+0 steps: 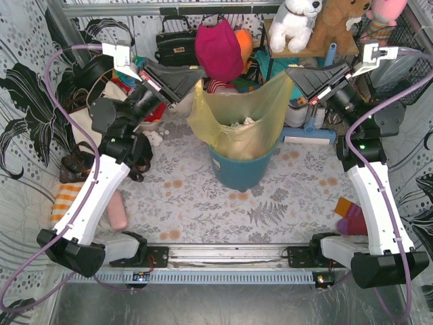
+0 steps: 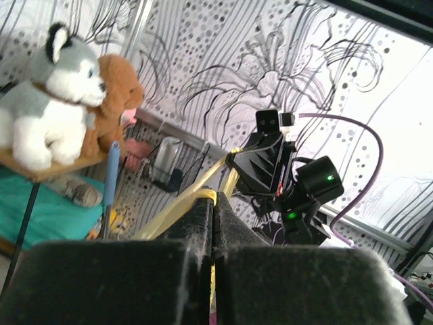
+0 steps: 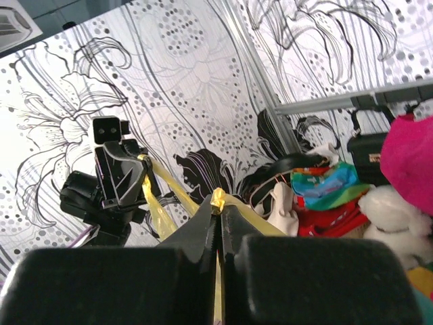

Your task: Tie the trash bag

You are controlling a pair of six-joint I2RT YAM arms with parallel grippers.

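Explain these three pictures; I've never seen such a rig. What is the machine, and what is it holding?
A left arm and a right arm, both robotic, are bolted to a table's near edge. The overhead picture looks down from behind them; the other two come from a camera on each wrist. A teal bin stands on the table, lined with a yellow-green trash bag. The left gripper and right gripper are each shut on the bag's rim, on opposite sides.
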